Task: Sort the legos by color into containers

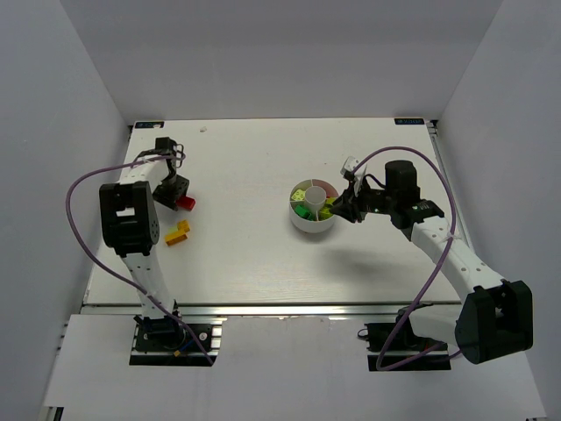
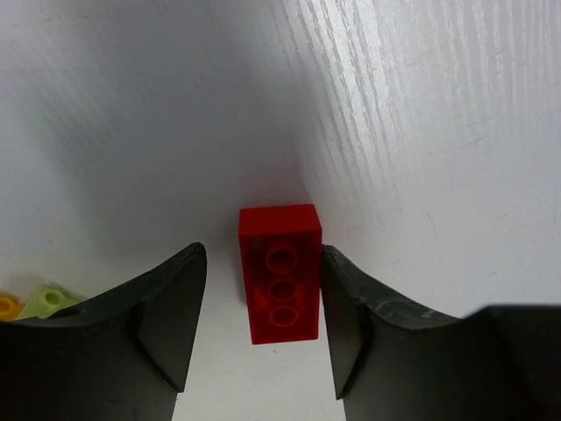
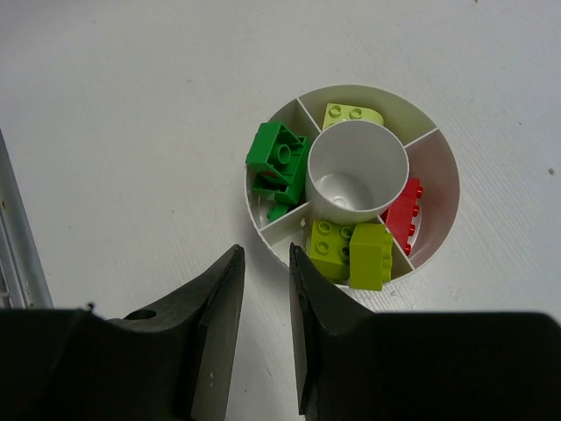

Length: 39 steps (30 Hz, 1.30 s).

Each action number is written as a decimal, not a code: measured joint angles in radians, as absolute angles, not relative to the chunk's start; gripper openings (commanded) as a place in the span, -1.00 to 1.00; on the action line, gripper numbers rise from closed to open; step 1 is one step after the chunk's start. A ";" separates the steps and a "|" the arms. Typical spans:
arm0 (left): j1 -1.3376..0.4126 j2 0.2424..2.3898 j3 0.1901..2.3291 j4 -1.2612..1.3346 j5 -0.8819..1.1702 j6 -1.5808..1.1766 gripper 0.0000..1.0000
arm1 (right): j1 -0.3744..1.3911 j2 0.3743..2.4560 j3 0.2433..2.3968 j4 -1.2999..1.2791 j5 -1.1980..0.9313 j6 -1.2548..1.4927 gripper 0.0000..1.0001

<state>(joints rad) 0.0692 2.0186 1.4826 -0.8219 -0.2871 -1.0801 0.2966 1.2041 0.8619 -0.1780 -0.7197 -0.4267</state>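
A red brick (image 2: 279, 274) lies on the table, underside up, between my left gripper's (image 2: 263, 307) open fingers; the right finger touches its side and the left finger stands a little off. It shows in the top view (image 1: 186, 203) at the left gripper (image 1: 178, 195). The white divided dish (image 3: 263, 230) holds dark green bricks (image 3: 279, 162), a pale green brick (image 3: 353, 114), a red brick (image 3: 405, 215) and two lime bricks (image 3: 351, 250) in separate wedges. Its centre cup (image 3: 358, 171) is empty. My right gripper (image 3: 265, 254) hangs over the dish's right rim, slightly open and empty.
A yellow brick (image 1: 181, 230) with an orange one (image 1: 172, 242) lies just in front of the left gripper. A pale green brick (image 2: 48, 301) and an orange one (image 2: 7, 305) show at the left wrist view's left edge. The dish (image 1: 302, 223) sits right of centre.
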 measured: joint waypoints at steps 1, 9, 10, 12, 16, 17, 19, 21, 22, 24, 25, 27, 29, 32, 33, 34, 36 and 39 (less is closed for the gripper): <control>0.070 2.021 1.483 -0.820 -0.287 -1.082 0.17 | 0.297 1.204 0.862 -0.178 -0.718 -0.427 -0.34; 0.077 2.009 1.457 -0.764 -0.254 -1.070 -0.77 | 0.297 1.204 0.862 -0.178 -0.714 -0.427 -0.34; 0.076 2.001 1.446 -0.749 -0.237 -1.060 -0.85 | 0.297 1.204 0.862 -0.178 -0.713 -0.427 -0.34; 0.076 1.974 1.417 -0.713 -0.192 -1.026 -1.00 | 0.297 1.203 0.862 -0.178 -0.712 -0.427 -0.34; 0.047 1.856 1.311 -0.522 -0.003 -0.942 -1.00 | 0.297 1.198 0.859 -0.176 -0.702 -0.423 -0.68; 0.028 1.813 1.273 -0.442 0.066 -0.926 -1.00 | 0.297 1.196 0.857 -0.169 -0.695 -0.419 -0.82; -0.038 1.746 1.229 -0.291 0.181 -0.897 -1.00 | 0.297 1.192 0.852 -0.155 -0.668 -0.397 -1.00; -0.127 1.725 1.238 -0.156 0.288 -0.845 -1.00 | 0.296 1.187 0.850 -0.131 -0.633 -0.367 -1.00; -0.171 1.728 1.256 -0.110 0.331 -0.820 -1.00 | 0.295 1.182 0.846 -0.115 -0.616 -0.351 -1.00; -0.256 1.747 1.304 -0.033 0.413 -0.757 -1.00 | 0.290 1.163 0.826 -0.080 -0.575 -0.321 -1.00; -0.302 1.760 1.330 -0.005 0.448 -0.727 -1.00 | 0.287 1.148 0.813 -0.059 -0.552 -0.308 -1.00; -0.378 1.788 1.382 0.040 0.497 -0.671 -1.00 | 0.279 1.113 0.789 -0.024 -0.513 -0.285 -1.00; -0.427 1.818 1.427 0.070 0.527 -0.632 -1.00 | 0.274 1.078 0.773 0.008 -0.480 -0.269 -1.00; -0.454 1.871 1.483 0.096 0.548 -0.600 -0.99 | 0.270 1.032 0.757 0.041 -0.453 -0.253 -1.00; -0.456 1.891 1.501 0.104 0.551 -0.593 -0.97 | 0.270 1.022 0.753 0.047 -0.447 -0.249 -1.00; -0.461 1.914 1.521 0.105 0.551 -0.586 -0.97 | 0.270 1.016 0.750 0.054 -0.443 -0.245 -1.00; -0.467 1.962 1.568 0.101 0.550 -0.570 -0.95 | 0.270 1.007 0.739 0.061 -0.432 -0.241 -1.00; -0.485 2.028 1.627 0.081 0.536 -0.546 -0.90 | 0.270 1.003 0.723 0.061 -0.423 -0.237 -1.00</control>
<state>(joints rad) -0.4850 2.0281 1.6268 0.0807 0.5358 -0.5465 0.2695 1.0027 0.7235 0.0612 -0.4229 -0.2375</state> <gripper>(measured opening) 0.437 0.012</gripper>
